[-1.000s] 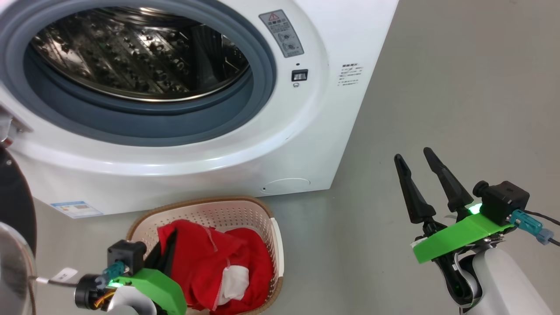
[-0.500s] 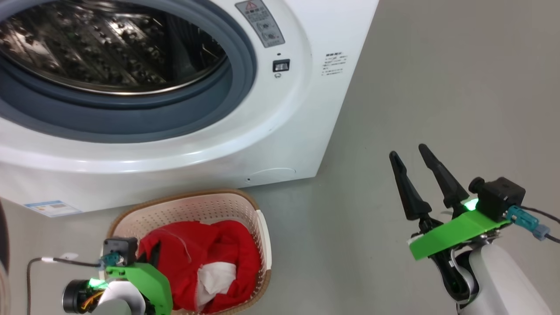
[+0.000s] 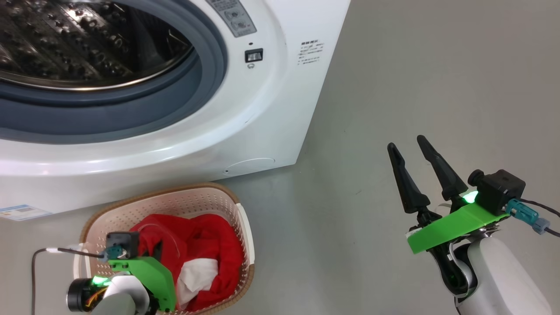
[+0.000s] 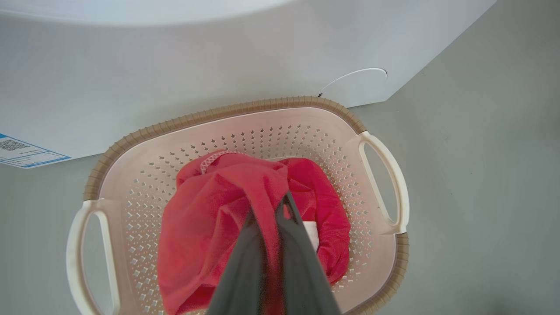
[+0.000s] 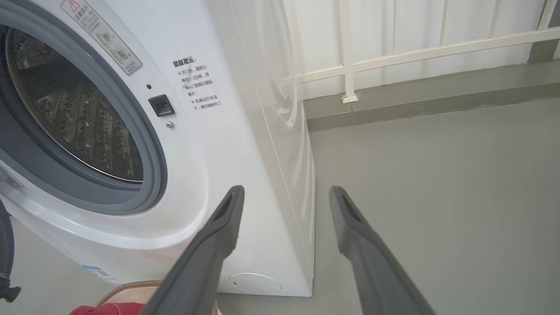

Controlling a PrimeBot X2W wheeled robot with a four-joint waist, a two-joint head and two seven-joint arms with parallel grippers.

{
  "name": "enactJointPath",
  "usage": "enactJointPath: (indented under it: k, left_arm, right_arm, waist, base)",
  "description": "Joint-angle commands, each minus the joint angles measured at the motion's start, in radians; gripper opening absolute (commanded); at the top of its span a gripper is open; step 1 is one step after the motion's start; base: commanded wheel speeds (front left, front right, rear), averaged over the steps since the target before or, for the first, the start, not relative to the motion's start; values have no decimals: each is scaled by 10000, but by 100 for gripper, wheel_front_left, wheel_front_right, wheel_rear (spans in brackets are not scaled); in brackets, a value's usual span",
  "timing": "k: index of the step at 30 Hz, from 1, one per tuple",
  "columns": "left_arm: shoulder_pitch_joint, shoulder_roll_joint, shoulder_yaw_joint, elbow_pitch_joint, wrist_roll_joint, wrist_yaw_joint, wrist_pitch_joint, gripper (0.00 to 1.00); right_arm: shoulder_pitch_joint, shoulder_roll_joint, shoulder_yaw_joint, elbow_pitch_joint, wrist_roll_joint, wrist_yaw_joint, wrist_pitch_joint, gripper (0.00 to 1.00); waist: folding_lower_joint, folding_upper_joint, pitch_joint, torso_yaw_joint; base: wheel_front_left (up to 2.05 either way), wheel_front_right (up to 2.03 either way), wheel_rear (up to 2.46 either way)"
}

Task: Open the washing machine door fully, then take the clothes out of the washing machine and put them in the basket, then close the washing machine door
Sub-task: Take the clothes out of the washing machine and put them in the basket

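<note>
The white washing machine [image 3: 271, 113] stands with its steel drum [image 3: 87, 39] open to view. A dark sliver at the left edge of the right wrist view is the swung-open washing machine door [image 5: 3, 245]. In front of the machine on the floor sits the cream basket [image 3: 199, 203], also seen from above [image 4: 227, 111]. Red clothes [image 3: 205, 245] lie in it. My left gripper [image 4: 280, 203] hangs over the basket, shut on a fold of the red clothes [image 4: 210, 214]; in the head view it [image 3: 154, 256] is low at the left. My right gripper [image 3: 406, 143] is open over bare floor, holding nothing [image 5: 286, 190].
Grey floor [image 3: 415, 65] spreads to the right of the machine. A white railing and wall [image 5: 393, 52] stand behind it. The machine's right front corner [image 3: 302, 153] is close to my right gripper's left side.
The head camera has turned, so machine and basket slid left and up in the picture. My left gripper, still shut on red cloth, now sits further over the basket. The right gripper is unchanged.
</note>
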Motion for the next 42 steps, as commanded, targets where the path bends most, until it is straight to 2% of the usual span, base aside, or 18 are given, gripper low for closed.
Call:
enactJointPath:
  k: [1,2,3,5,13,23,28,42]
  left_arm:
    - [-217,187,220,5,-140,-78,-135,2]
    - [-225,173,199,32,-159,-84,-135,33]
    - [-225,173,199,32,-159,-84,-135,33]
    - [-247,147,190,55,-225,-95,-135,100]
    - [-195,184,-38,-803,-283,-110,-136,100]
    - [378,666,-114,-2496,-187,-112,-137,100]
    - [925,1012,297,-3593,177,-99,-137,100]
    - [2737,1417,1980,-6734,980,573,-137,100]
  right_arm:
    - [-158,16,148,-240,-35,16,-118,100]
    - [-155,27,147,-236,-40,16,-118,100]
    - [-155,27,147,-236,-40,16,-118,100]
    - [-153,47,133,-226,-44,16,-118,100]
    - [-108,68,15,-207,-78,16,-118,100]
    - [73,43,23,-136,-51,16,-118,100]
    - [225,-3,56,-94,-22,16,-118,100]
    - [670,-149,177,42,77,16,-118,100]
  waist:
    - [0,-1,40,-55]
    - [0,-1,44,-61]
    - [0,-1,44,-61]
    - [0,-1,50,-52]
    - [0,-1,-64,197]
    - [0,-1,-468,595]
    - [0,-1,-816,743]
    - [0,-1,-1804,1119]
  base:
    - [0,0,0]
    - [0,0,0]
    - [0,0,0]
    - [0,0,0]
    - [0,0,0]
    - [0,0,0]
    - [0,0,0]
    - [0,0,0]
